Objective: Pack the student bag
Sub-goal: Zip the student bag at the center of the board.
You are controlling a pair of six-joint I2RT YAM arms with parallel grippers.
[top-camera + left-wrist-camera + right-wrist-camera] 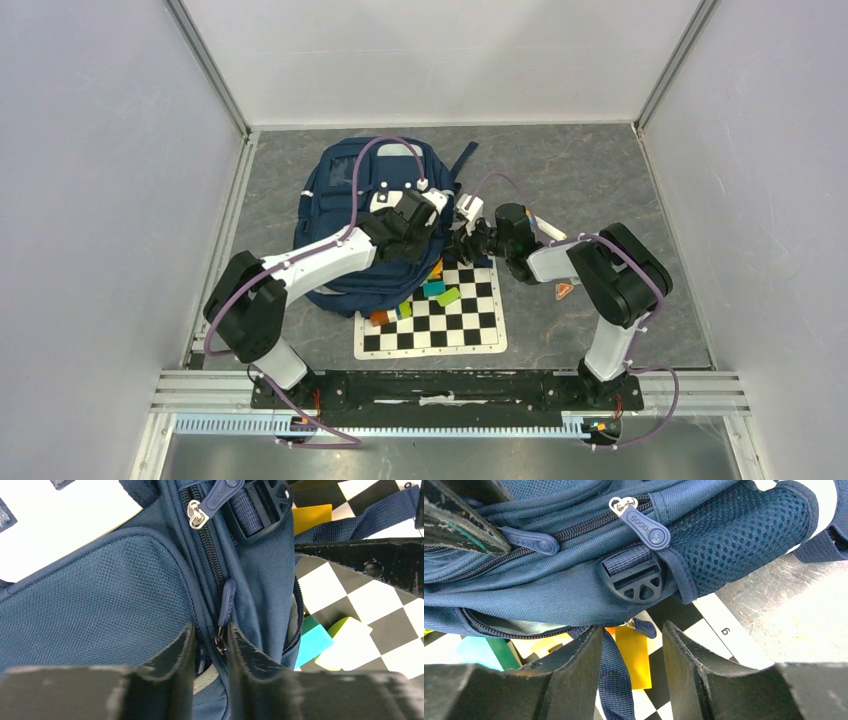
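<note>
The student bag (350,210) is a navy backpack lying on the table, its lower edge over a chequered board (470,325). Both grippers work at its right side. My left gripper (428,232) (211,630) presses into the fabric, jaws narrowly apart. The metal ring of a navy zipper pull (227,597) sits between the fingertips, close to the right one. My right gripper (462,243) (633,629) is open at the bag's right edge. A hanging strap (616,680) and a small zipper pull (644,628) lie between its fingers. A black buckle (634,577) is just above.
Coloured blocks lie on the board beside the bag: teal (312,637), lime green (350,640) and yellow (634,655). An orange block (380,318) rests at the board's left. A small orange piece (564,290) lies on the table by the right arm. White walls enclose the table.
</note>
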